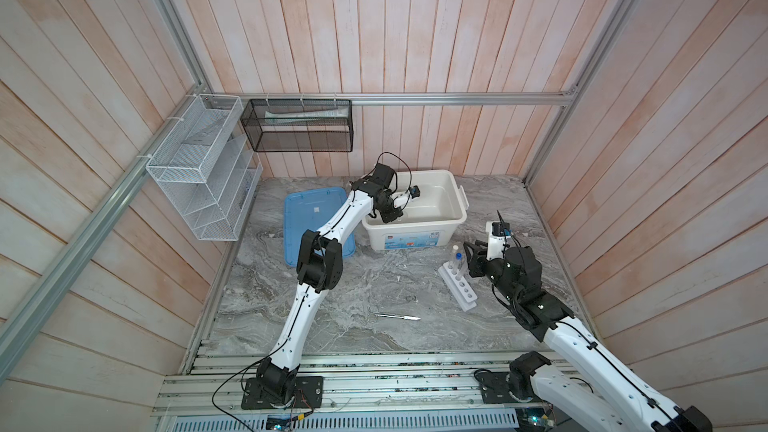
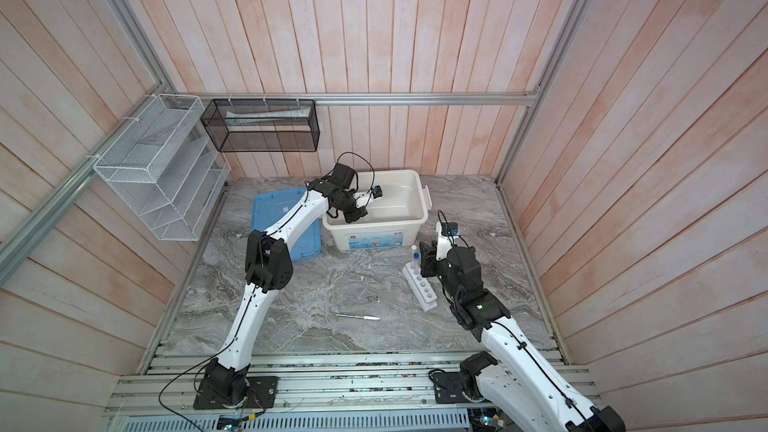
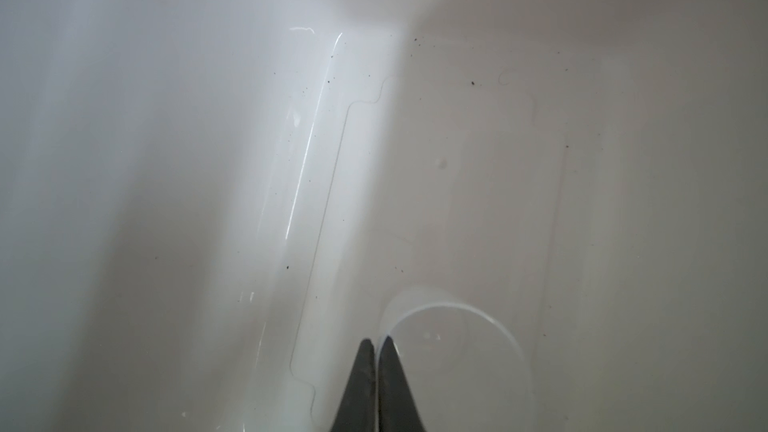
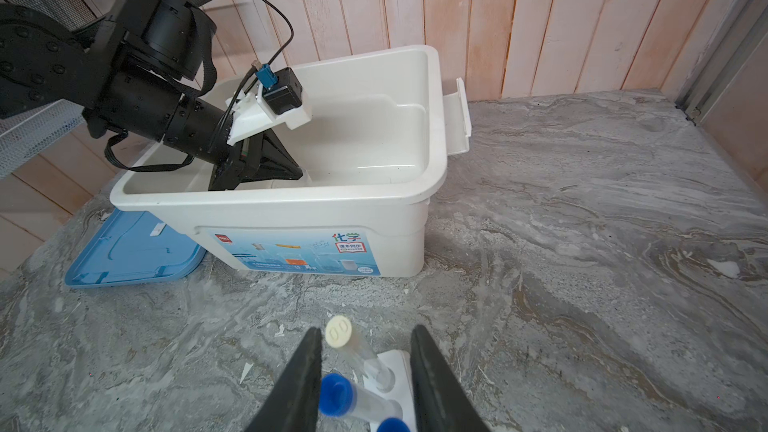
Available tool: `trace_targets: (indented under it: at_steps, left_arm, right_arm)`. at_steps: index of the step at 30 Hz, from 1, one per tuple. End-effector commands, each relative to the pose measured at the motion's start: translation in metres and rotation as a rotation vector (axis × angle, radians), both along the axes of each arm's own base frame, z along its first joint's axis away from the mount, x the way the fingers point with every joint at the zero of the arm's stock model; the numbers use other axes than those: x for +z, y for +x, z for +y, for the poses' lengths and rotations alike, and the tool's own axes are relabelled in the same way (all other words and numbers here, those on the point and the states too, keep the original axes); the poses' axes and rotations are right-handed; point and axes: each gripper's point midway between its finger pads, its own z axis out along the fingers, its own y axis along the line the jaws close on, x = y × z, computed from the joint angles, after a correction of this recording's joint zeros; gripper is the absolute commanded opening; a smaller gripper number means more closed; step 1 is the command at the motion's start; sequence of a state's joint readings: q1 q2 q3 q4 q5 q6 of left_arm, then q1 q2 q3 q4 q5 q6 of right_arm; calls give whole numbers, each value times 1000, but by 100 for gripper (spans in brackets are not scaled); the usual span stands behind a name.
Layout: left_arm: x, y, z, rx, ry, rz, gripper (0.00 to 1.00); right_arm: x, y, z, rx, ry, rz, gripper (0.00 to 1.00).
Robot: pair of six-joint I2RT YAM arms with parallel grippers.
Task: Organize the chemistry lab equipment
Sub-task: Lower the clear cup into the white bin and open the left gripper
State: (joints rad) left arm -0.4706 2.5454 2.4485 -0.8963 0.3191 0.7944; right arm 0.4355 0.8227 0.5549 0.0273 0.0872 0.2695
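Observation:
My left gripper (image 3: 377, 339) reaches down into the white bin (image 1: 457, 201) and is shut on the rim of the clear round dish (image 3: 457, 346), which sits near the bin's floor. My right gripper (image 4: 366, 329) is open, its jaws either side of the far end of the white six-hole rack (image 1: 461, 286). Between them stand a white-capped tube (image 4: 338, 332) and two blue-capped tubes (image 4: 336, 394), leaning in the rack's holes. One blue cap lies against a finger. The steel scissors (image 1: 374, 312) lie on the marble near the front.
The bin's blue lid (image 1: 307, 209) lies flat to the left of the bin, partly under the left arm. A white wire-mesh rack (image 1: 199, 168) and a black mesh basket (image 1: 299, 126) hang on the walls at the back left. Wooden walls close in the table.

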Motion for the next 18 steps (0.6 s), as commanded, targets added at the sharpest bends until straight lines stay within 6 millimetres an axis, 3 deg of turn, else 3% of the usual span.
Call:
trace_targets:
  at_steps: [1, 9, 18]
  left_arm:
    - [-9, -4, -10, -40, -21, 5, 7]
    - [-32, -13, -12, -53, 5, 44, 6]
    - [-44, -12, -12, -53, 33, 36, 9]
  right_arm:
    - [3, 3, 3, 13, 29, -15, 37]
    - [-1, 5, 2, 15, 34, -11, 37]
    - [-7, 8, -1, 15, 41, -4, 37]
